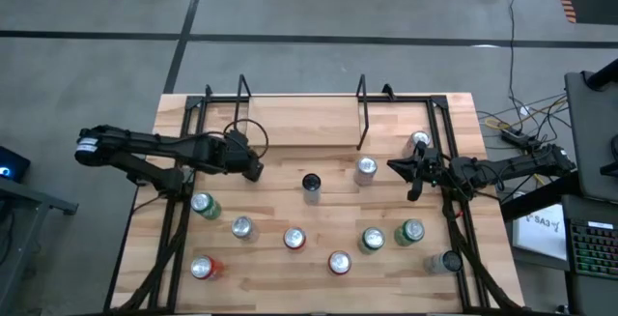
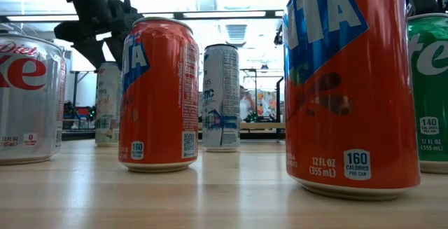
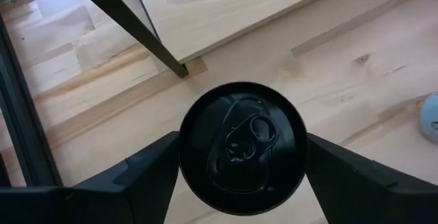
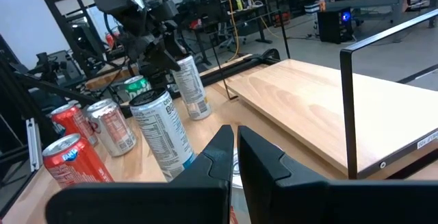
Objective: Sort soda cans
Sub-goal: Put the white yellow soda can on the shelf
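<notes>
My left gripper stands at the table's centre left, over a pale can with a black top. The can fills the gap between the fingers. It also shows in the right wrist view and the low view, where its base seems to be on the table. My right gripper is shut and empty at the centre right, beside a silver can. A dark-topped silver-blue can stands between the two grippers. Several red, green and silver cans stand upright along the near half. My left gripper has the black-topped can between its two fingers, one finger on each side of the can's upper wall just below the rim. The fingers come from above, slanting from the table's left. The can is upright. It is not lifted.
A raised wooden board with black metal posts takes up the far half. A silver can stands near the right frame rail. Green cans, red cans and silver cans line the near side.
</notes>
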